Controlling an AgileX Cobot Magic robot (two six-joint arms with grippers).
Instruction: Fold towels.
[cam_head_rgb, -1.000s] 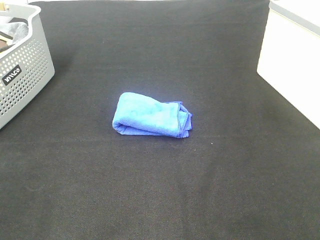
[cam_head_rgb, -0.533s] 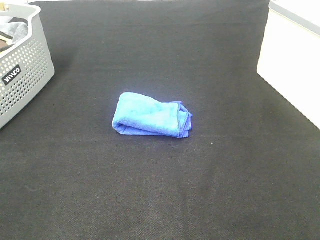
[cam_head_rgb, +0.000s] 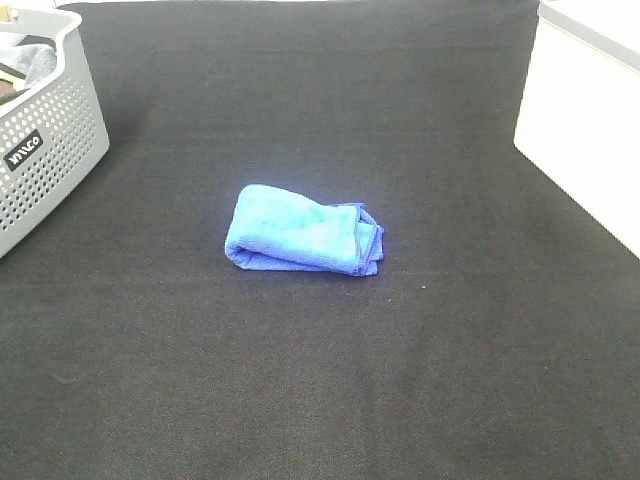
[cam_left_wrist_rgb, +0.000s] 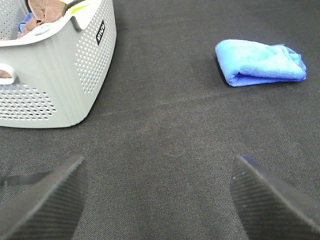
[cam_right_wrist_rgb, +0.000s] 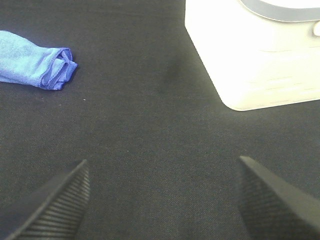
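**Towel folded mid-table, both hands off it**

Blue towel (cam_head_rgb: 303, 231) lies bundled at table (cam_head_rgb: 320, 400) centre, long axis 9–3 o'clock. Left hand (cam_left_wrist_rgb: 159, 197) & right hand (cam_right_wrist_rgb: 162, 200) both spread wide, empty, well apart from it. Towel sits approx 1 o'clock of left hand, 11 o'clock of right; neither clearly nearer.

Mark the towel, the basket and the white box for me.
towel (cam_head_rgb: 300, 232), exterior high view, middle of its folded top layer.
basket (cam_left_wrist_rgb: 65, 85), left wrist view, perforated grey side wall.
white box (cam_right_wrist_rgb: 250, 60), right wrist view, its front face.
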